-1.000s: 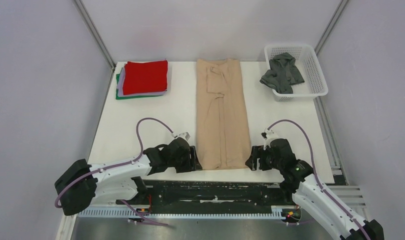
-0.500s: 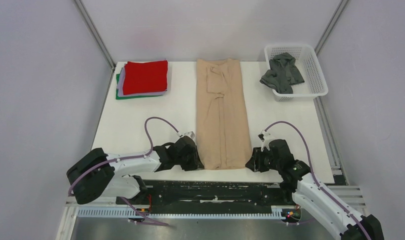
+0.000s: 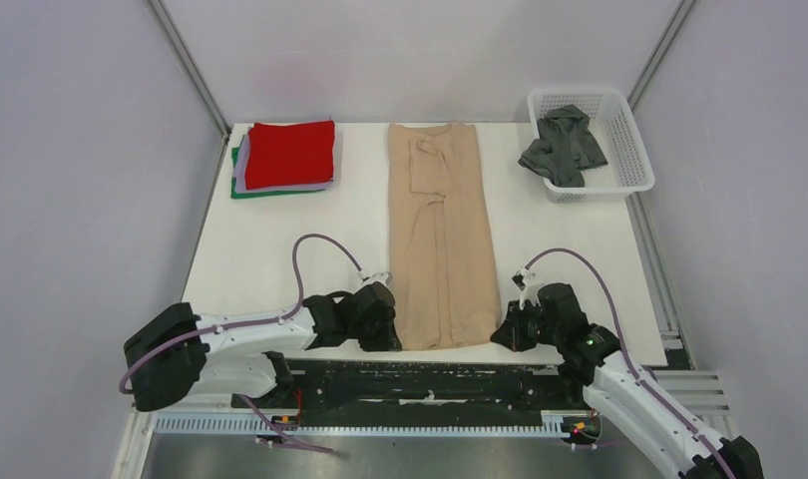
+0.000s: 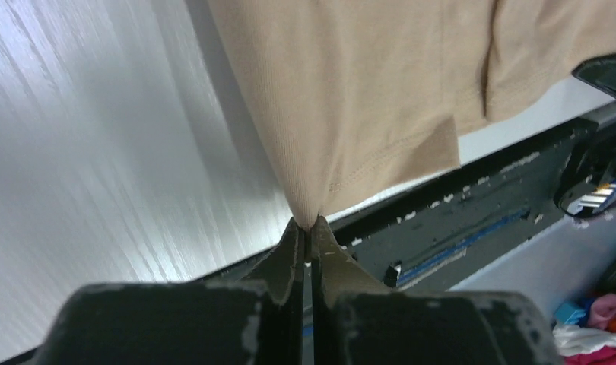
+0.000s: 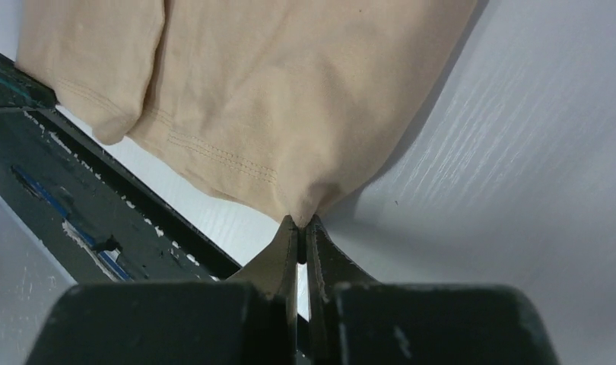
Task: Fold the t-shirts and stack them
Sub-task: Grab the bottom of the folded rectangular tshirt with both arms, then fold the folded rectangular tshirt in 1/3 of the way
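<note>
Left gripper (image 3: 394,337) and right gripper (image 3: 501,333), seen from above, lie low at the near edge of the table (image 3: 280,249). Each is at a near corner of the tan shirt (image 3: 438,235), whose long axis runs mid-table, straight away from them. Left wrist: fingers (image 4: 290,251) clamped on corner cloth. Right wrist: fingers (image 5: 286,247) likewise pinch the opposite corner, which tents slightly.

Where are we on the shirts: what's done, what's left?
Done: folded stack, red shirt on top. In hand: tan shirt, a long strip; left gripper and right gripper, jaws shut, pinch its near corners. Left: finish folding, stack it, then grey shirt in basket.
</note>
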Robot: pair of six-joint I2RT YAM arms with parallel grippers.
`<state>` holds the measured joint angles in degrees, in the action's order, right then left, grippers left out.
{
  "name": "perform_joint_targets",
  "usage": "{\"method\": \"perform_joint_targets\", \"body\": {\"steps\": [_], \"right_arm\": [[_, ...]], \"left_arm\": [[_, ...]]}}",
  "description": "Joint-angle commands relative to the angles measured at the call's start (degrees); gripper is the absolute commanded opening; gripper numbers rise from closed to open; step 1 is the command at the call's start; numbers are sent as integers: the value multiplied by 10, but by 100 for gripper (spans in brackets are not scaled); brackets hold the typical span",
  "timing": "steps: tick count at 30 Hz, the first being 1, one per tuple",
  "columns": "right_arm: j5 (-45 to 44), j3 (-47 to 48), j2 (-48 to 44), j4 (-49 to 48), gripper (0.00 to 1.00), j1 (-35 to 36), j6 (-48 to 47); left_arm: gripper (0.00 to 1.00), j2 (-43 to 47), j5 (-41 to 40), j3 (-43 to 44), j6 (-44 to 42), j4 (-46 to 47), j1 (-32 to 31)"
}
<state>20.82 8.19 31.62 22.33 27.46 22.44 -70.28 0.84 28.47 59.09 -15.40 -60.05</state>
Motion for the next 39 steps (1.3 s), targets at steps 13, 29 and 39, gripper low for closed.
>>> {"method": "perform_joint_targets", "body": {"steps": [13,29,39], "right_arm": [[8,49,2,-93,0,0,8],[-172,206,246,-219,0,-2,4],[-203,321,379,-267,0,-32,-44]], "left_arm": [[2,29,-35,85,-75,8,8],[2,-111,36,223,-168,59,205],[2,-218,37,346,-218,41,280]]}}
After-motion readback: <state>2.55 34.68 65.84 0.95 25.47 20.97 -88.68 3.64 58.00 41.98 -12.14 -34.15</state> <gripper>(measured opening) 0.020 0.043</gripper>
